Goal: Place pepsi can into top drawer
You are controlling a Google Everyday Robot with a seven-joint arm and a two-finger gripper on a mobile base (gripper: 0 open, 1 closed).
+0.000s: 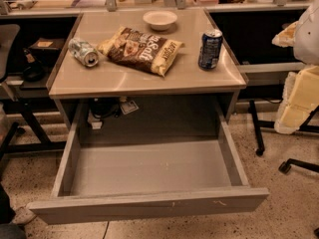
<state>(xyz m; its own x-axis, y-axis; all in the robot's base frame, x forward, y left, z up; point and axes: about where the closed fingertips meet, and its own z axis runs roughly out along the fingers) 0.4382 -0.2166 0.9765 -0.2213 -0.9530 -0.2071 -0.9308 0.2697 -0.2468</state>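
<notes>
On the smooth tan table (pixel 124 78), near its right edge, the pepsi can (pixel 210 49) stands upright. It is a small dark blue cylinder with a silver top and pale markings on its side that I cannot read. It stands apart from the chip bag (pixel 142 49), a crumpled, glossy brown and yellow packet lying flat at the middle of the top; of its large print I can make out only "Salt". Left of the bag a silver can (pixel 83 52) lies on its side, one round end turned toward the front. Behind the bag, near the back edge, sits a shallow round white bowl (pixel 160 19). Below the table top, the top drawer (pixel 149 205) is pulled well out toward the camera: a wide, shallow grey box with a flat plain front panel, straight side walls and a matte bottom. The panel carries a few small pale scuffs. In the dark space behind the drawer, some cables (pixel 102 108) and a pale tag are hard to make out. The floor (pixel 294 203) is speckled stone. At the right edge, blocks of yellow foam (pixel 299 101) and a white rounded shape (pixel 310 34) are cut off by the frame, and they belong to my right gripper. My right gripper is wide open and holding nothing.
</notes>
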